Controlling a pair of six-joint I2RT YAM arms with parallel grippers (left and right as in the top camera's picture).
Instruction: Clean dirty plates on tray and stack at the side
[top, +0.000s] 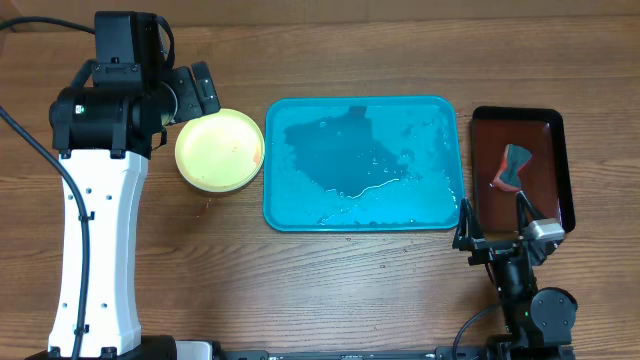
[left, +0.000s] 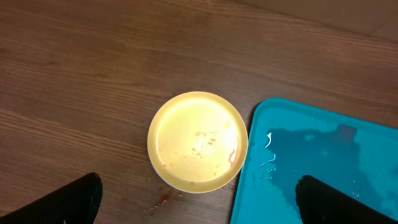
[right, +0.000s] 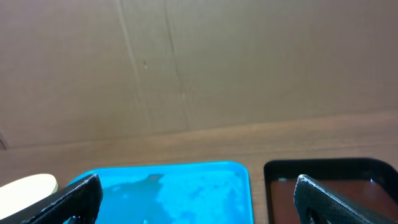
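A pale yellow-green plate sits on the wooden table just left of the turquoise tray. In the left wrist view the plate has a few red specks inside, and the tray is beside it. The tray is wet and has no plate on it. My left gripper hovers open above the plate's far edge, with nothing between its fingers. My right gripper is open and empty at the near right, by the tray's corner. It faces the tray.
A dark red-brown tray with black edges lies to the right of the turquoise one, and a small grey-and-red object lies in it. A red sauce smear marks the table beside the plate. Bare wood surrounds both trays.
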